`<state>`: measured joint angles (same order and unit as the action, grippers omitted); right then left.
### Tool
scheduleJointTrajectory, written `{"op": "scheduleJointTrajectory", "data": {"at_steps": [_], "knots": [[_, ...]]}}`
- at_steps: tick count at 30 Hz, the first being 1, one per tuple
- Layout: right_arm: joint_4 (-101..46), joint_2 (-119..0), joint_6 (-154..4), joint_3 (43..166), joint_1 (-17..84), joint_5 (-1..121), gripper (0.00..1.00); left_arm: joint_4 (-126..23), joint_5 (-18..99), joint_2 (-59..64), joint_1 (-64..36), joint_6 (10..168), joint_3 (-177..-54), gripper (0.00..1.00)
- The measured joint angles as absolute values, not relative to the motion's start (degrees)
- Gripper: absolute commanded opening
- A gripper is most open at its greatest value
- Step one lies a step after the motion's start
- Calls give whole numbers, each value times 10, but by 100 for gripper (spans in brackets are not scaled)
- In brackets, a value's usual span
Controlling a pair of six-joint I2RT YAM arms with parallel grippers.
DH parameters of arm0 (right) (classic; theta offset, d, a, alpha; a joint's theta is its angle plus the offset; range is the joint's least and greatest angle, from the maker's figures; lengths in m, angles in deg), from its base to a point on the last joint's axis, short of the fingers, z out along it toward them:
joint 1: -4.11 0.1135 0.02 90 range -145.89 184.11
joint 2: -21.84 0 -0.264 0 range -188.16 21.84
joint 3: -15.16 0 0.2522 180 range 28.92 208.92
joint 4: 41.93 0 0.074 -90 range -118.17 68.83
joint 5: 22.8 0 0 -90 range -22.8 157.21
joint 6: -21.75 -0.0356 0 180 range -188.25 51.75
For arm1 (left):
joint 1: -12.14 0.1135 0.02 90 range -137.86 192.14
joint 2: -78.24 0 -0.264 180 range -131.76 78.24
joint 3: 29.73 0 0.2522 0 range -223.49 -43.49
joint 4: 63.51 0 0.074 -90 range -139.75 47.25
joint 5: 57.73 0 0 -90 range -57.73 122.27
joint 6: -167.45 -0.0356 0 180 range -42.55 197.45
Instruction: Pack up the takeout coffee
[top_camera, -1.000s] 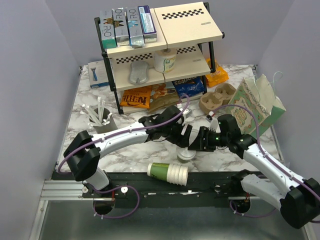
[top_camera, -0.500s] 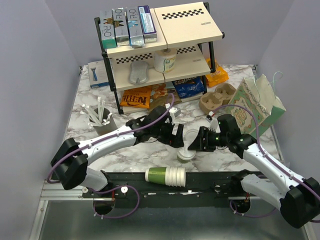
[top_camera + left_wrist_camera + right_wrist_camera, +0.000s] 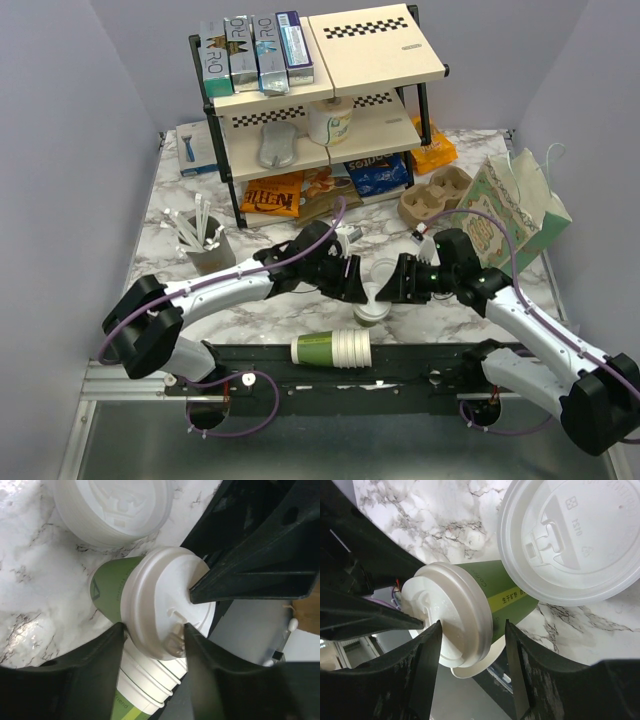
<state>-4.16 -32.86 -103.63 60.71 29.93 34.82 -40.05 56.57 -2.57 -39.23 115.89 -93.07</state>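
Note:
The takeout coffee (image 3: 372,312) stands near the table's front edge, a green-sided cup with a white lid. It fills the left wrist view (image 3: 160,605) and the right wrist view (image 3: 455,610). My left gripper (image 3: 358,287) reaches it from the left and my right gripper (image 3: 388,288) from the right. The left gripper (image 3: 154,630) is open: one finger lies over the lid's top and the other is beside its rim. The right gripper (image 3: 472,627) is open the same way, with one finger on the lid and one beside the cup wall.
A stack of white lids (image 3: 383,270) lies just behind the cup. Nested lidless cups (image 3: 332,349) lie on their side at the front edge. The brown cup carrier (image 3: 432,195) and a patterned paper bag (image 3: 515,210) are at the back right. A shelf (image 3: 320,100) stands behind.
My left gripper has moved across to the cup's lid. The nested cups have rolled slightly left. The right arm and the cup have stayed put.

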Motion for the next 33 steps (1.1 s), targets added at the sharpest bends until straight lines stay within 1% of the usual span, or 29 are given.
{"op": "scheduleJointTrajectory", "data": {"at_steps": [1, 6, 8, 13, 14, 16, 17, 19, 20, 22, 23, 28, 31, 32, 33], "knots": [[-42, -329, -1038, 607, 299, 348, 58, -407, 569, -26, -392, 1160, -930, 48], [-42, -333, -1042, 607, 299, 348, 56, -428, 578, -30, -389, 1172, -921, 38], [-42, -333, -1043, 606, 299, 348, 56, -438, 579, -30, -388, 1177, -915, 31], [-43, -333, -1045, 604, 299, 348, 56, -455, 583, -31, -384, 1185, -905, 32], [-43, -333, -1045, 604, 299, 348, 56, -456, 583, -31, -384, 1185, -905, 37], [-43, -333, -1045, 604, 299, 348, 56, -456, 583, -31, -384, 1185, -905, 38], [-43, -333, -1045, 604, 299, 348, 56, -456, 583, -31, -384, 1185, -905, 44], [-43, -333, -1044, 604, 299, 348, 57, -454, 579, -30, -384, 1184, -905, 50], [-43, -332, -1044, 604, 299, 348, 57, -451, 577, -30, -385, 1184, -906, 62], [-42, -328, -1042, 604, 299, 348, 60, -446, 569, -27, -386, 1177, -908, 70], [-42, -326, -1041, 604, 299, 348, 61, -438, 562, -26, -387, 1175, -909, 81], [-40, -318, -1041, 613, 299, 345, 66, -410, 550, -26, -389, 1167, -921, 84], [-41, -318, -1043, 631, 299, 343, 70, -405, 549, -27, -390, 1164, -939, 92], [-41, -318, -1044, 637, 299, 342, 70, -406, 550, -27, -390, 1165, -947, 99], [-41, -317, -1044, 642, 299, 342, 71, -406, 550, -27, -390, 1164, -953, 99]]}}
